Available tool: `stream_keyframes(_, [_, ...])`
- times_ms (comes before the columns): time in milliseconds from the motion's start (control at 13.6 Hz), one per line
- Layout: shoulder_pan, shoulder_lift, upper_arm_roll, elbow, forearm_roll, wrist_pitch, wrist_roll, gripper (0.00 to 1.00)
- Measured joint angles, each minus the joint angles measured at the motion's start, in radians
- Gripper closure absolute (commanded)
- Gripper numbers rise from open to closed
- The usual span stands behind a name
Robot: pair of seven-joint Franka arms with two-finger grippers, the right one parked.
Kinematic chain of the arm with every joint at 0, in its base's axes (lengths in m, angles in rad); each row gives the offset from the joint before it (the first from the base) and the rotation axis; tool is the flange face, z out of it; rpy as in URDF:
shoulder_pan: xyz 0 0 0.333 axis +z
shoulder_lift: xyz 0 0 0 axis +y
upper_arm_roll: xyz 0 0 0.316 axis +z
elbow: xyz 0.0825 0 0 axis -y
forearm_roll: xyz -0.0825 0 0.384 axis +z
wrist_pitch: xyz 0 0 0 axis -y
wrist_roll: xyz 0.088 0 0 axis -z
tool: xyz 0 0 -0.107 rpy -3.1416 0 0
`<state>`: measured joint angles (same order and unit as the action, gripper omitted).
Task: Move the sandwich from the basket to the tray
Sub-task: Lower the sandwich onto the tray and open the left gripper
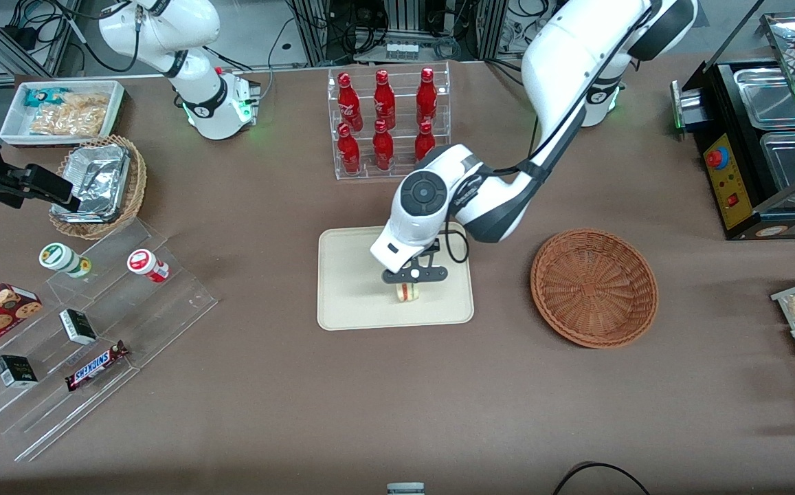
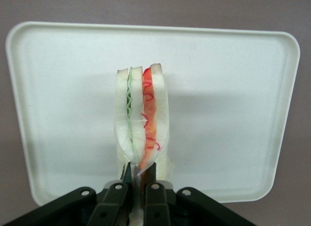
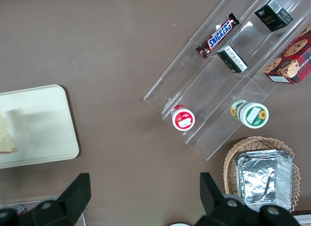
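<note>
The sandwich [image 1: 408, 292] [image 2: 141, 114], a pale wedge with green and red-orange filling, hangs from my gripper over the cream tray [image 1: 349, 275] [image 2: 233, 90], in the part nearer the front camera. My gripper [image 1: 409, 282] [image 2: 138, 170] is directly above it, shut on the sandwich's top edge and its clear wrap. The reddish-brown woven basket [image 1: 594, 287] lies empty beside the tray, toward the working arm's end of the table. In the right wrist view only a sliver of the sandwich [image 3: 5, 138] shows over the tray [image 3: 39, 119].
A clear rack of red bottles [image 1: 387, 124] stands farther from the front camera than the tray. A clear stepped shelf with snacks [image 1: 88, 330], a tan wicker basket with foil container [image 1: 98, 185] and a white snack bin [image 1: 60, 110] lie toward the parked arm's end. A black food warmer [image 1: 761, 137] stands at the working arm's end.
</note>
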<state>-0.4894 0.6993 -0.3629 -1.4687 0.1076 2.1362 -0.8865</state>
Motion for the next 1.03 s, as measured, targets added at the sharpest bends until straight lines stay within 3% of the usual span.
stream_keyframes(662, [-0.036, 0.049, 0.000, 0.008, 0.011, 0.020, -0.007, 0.91])
stream_keyframes(735, [-0.037, 0.058, 0.000, 0.008, 0.018, 0.029, -0.007, 0.86])
stream_keyframes(809, [-0.037, 0.064, 0.000, 0.008, 0.027, 0.031, -0.007, 0.73])
stream_keyframes(956, [-0.037, 0.075, 0.001, 0.009, 0.030, 0.045, -0.007, 0.55])
stream_keyframes(1029, [-0.037, 0.077, 0.001, 0.009, 0.030, 0.058, -0.007, 0.38])
